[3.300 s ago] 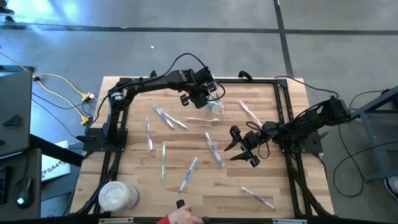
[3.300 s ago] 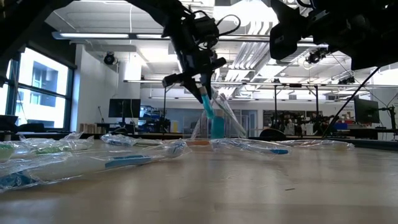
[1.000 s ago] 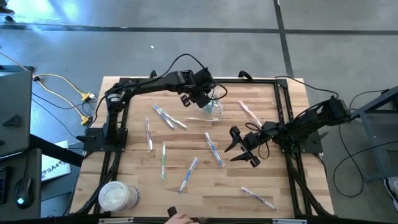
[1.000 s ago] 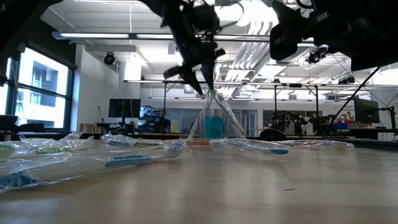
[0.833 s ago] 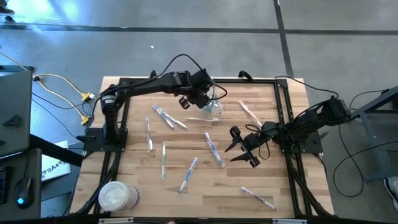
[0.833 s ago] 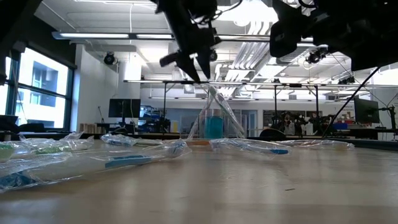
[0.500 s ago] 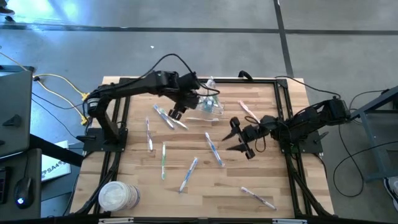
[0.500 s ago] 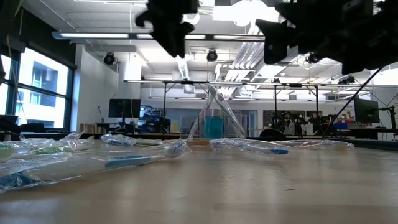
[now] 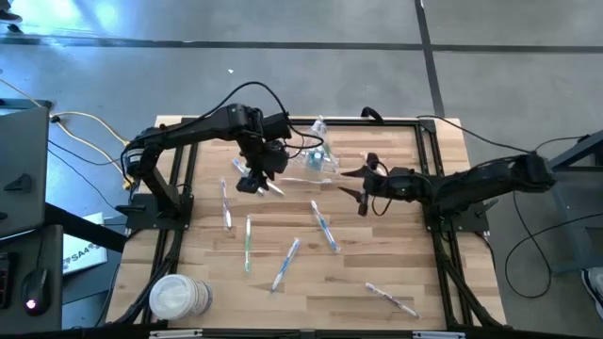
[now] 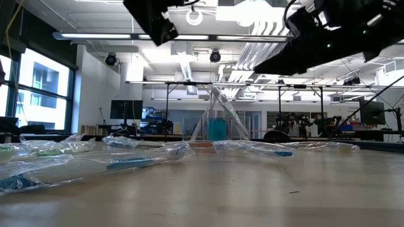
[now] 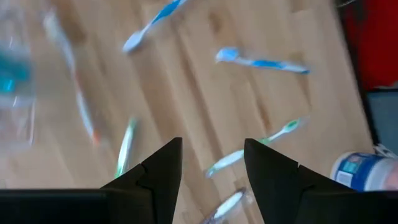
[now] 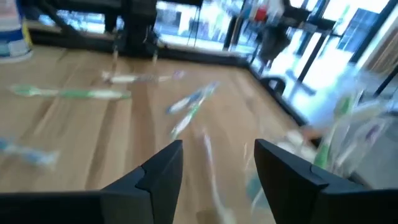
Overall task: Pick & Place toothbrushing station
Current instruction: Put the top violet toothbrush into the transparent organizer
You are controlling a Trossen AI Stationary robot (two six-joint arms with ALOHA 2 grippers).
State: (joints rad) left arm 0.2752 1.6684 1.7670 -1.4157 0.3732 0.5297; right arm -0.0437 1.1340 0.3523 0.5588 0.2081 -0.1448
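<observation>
**Clear plastic cup part-filled, both grippers free above loose toothbrushes**

Clear plastic marks the cup (image 9: pixel 320 160), which stands near the table's far edge with a few toothbrushes leaning in it. The left gripper (image 9: pixel 252 181) hangs just left of the cup, fingers spread and holding nothing, over a blue-and-white toothbrush (image 9: pixel 249 175). The right gripper (image 9: pixel 361 184), just right of the cup, is likewise spread and holding nothing. Judged step: fetching another brush. Next calls for lowering squarely onto 1 slim handle.

This is a robotics lab or workshop — a large hall with a grey concrete floor (image 9: pixel 283 85), exposed ceiling pipes (image 10: pixel 189 63), strip lights (image 10: pixel 101 36) and monitors (image 10: pixel 123 108) behind the wooden surface (image 9: pixel 311 282) framed by black rails.
</observation>
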